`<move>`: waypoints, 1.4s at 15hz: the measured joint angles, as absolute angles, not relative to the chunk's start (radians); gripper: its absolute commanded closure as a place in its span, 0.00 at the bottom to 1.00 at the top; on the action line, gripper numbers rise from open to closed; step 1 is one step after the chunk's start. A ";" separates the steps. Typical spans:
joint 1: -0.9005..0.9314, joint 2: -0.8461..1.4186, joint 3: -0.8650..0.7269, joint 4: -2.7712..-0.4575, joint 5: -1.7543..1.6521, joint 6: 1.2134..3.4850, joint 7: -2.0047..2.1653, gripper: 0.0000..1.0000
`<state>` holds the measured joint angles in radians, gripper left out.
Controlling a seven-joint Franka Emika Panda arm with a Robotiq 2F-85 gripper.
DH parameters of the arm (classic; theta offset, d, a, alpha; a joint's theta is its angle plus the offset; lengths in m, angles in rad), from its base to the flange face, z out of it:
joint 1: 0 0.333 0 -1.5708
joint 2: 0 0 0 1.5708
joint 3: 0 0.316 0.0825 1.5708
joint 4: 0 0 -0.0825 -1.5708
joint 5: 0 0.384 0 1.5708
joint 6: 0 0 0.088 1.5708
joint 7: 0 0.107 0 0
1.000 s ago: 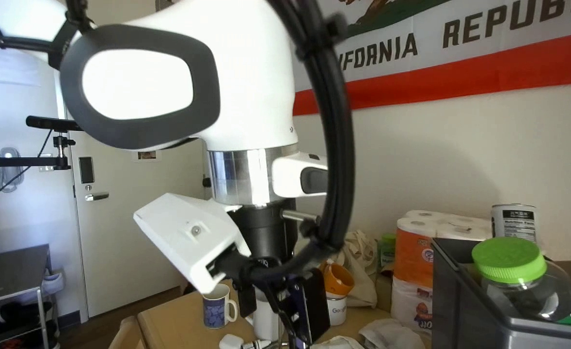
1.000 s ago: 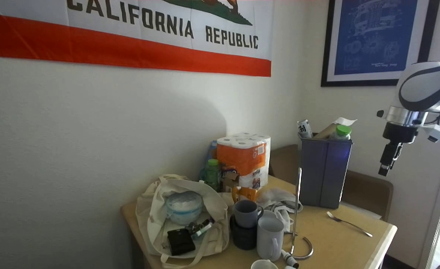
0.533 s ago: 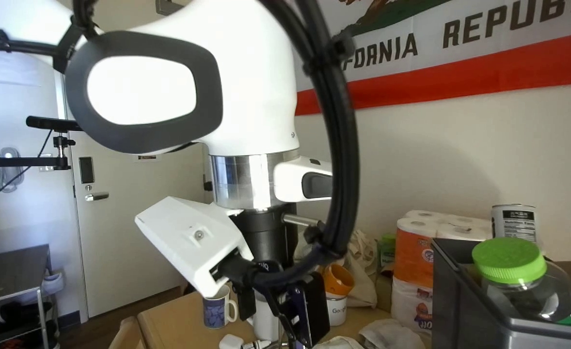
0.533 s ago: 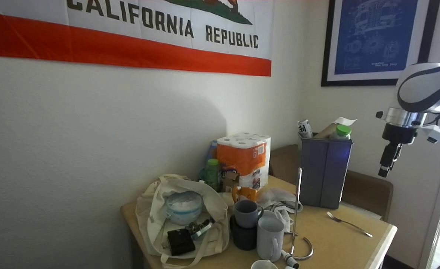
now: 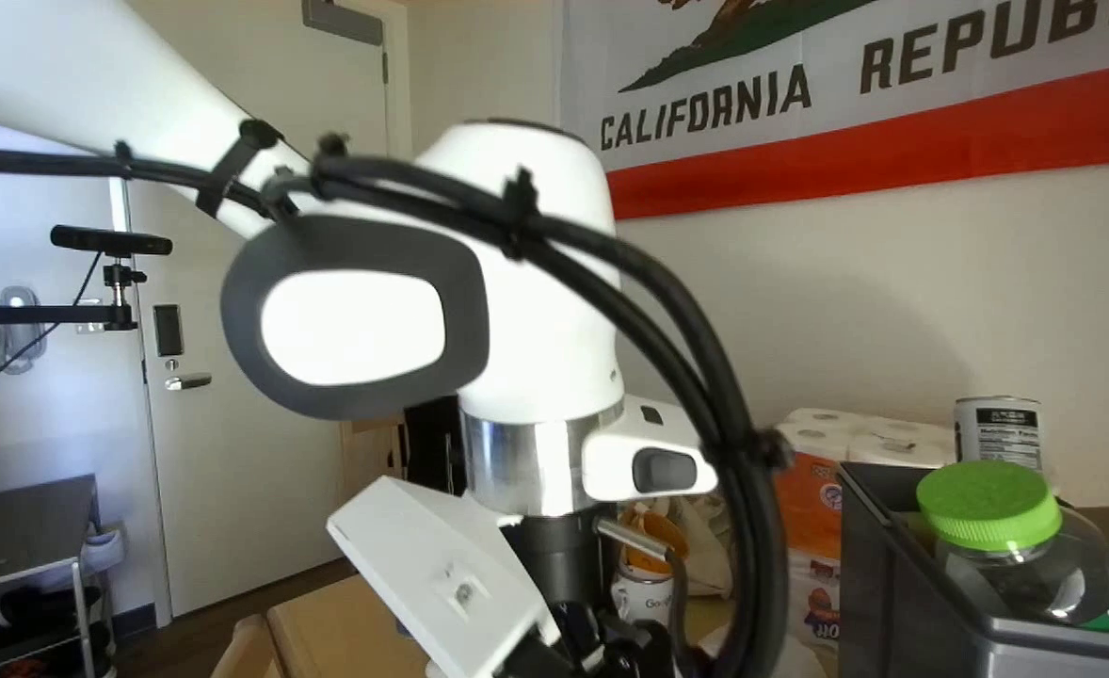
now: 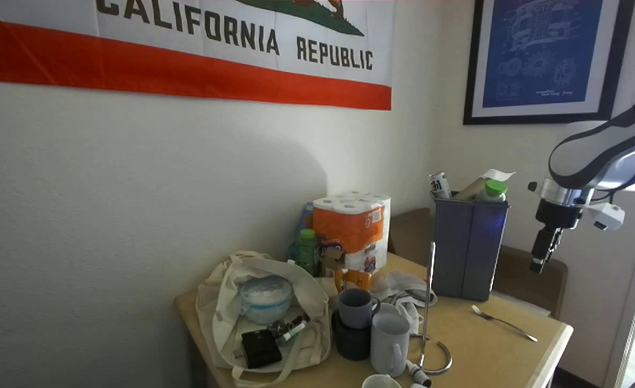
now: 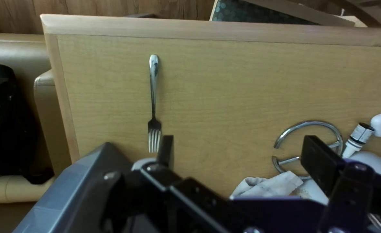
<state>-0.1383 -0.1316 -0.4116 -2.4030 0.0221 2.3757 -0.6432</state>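
Note:
My gripper (image 7: 239, 145) is open, its two black fingers wide apart and nothing between them. In an exterior view the gripper (image 6: 538, 264) hangs in the air, right of the tall grey bin (image 6: 463, 248). Under it in the wrist view lies a silver fork (image 7: 153, 94), tines close beside the left fingertip in the picture but on the table below. A chrome stand with a ring base (image 7: 310, 123) shows by the right finger, which covers part of it. A crumpled whitish cloth (image 7: 271, 186) appears between the fingers, partly hidden by the gripper body.
Mugs cluster on the table: a grey one (image 6: 355, 310), a white one (image 6: 390, 345), an orange one (image 6: 354, 279). Behind are a tote bag (image 6: 309, 337) and a paper roll pack (image 6: 348, 229). A green-lidded jar (image 5: 988, 508) sticks out of the bin. The table edge (image 7: 210, 30) is visible.
The arm and gripper have come down and shifted sideways, leftward in an exterior view where the whole gripper shows. The jaws stay open. Things on the table have not moved.

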 measured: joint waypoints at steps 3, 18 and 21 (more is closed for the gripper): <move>-0.143 -0.009 -0.391 -2.382 0.070 2.452 -0.684 0.00; -0.454 0.482 -0.161 -2.079 0.142 2.575 -0.744 0.00; -0.498 0.555 -0.129 -2.016 0.143 2.574 -0.744 0.00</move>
